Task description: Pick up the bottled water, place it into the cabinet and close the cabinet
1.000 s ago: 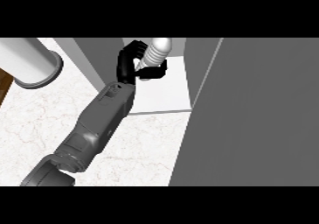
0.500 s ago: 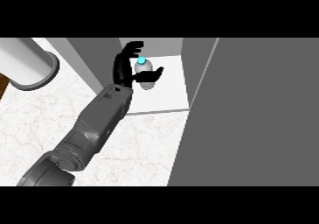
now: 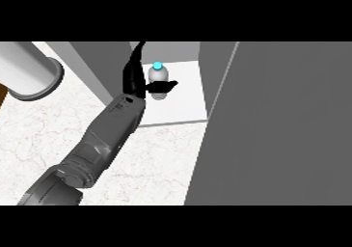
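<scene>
Head view: bottled water [image 3: 158, 77] upright inside open cabinet [image 3: 180, 112].

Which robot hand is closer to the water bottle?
The left hand. It is right beside the water bottle inside the cabinet, thumb reaching across the bottle's front. The right hand is not in view.

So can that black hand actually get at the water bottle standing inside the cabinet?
Probably yes: the left hand is already beside the bottled water on the cabinet's floor, its thumb across the bottle, with nothing between them.
</scene>
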Robot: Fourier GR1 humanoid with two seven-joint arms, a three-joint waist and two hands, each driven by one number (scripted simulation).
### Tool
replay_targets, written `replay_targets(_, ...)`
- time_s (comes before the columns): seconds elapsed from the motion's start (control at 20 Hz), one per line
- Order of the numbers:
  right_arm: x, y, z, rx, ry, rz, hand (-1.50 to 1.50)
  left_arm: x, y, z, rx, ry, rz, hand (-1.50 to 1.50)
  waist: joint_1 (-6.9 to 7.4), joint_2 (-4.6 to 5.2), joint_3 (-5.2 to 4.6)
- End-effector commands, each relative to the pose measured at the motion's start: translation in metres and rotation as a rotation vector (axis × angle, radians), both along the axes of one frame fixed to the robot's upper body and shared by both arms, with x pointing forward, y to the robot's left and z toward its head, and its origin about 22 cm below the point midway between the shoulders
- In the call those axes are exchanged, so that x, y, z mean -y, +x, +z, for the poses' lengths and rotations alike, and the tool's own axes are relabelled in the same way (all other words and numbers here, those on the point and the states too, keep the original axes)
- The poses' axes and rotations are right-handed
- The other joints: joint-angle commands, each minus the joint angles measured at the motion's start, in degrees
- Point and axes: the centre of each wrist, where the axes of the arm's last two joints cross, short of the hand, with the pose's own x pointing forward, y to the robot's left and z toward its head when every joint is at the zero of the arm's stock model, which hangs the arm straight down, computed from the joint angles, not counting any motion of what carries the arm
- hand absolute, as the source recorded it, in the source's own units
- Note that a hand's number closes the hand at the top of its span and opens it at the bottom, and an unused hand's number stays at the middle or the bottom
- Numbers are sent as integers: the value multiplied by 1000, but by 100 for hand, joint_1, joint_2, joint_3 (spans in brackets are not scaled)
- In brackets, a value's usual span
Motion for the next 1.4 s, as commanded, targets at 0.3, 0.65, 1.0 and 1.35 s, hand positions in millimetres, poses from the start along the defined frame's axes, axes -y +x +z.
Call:
replay_targets(0.3, 0, -7, 8, 14, 16, 31, -150, -7, 1, 1, 47, -74, -116, -150, 74, 7, -8)
replay_targets(0.65, 8, -17, 22, -8, 17, 25, -150, 12, 5, 21, 209, -345, -325, 150, 182, -103, -11)
replay_targets(1.0, -5, -7, 7, -9, 19, -5, -150, 5, -7, 1, 225, -492, -461, 150, 236, -128, -2)
replay_targets(1.35, 10, -13, 20, 7, -1, -50, -150, 5, -19, -8, 159, -654, -612, 150, 381, -203, 0)
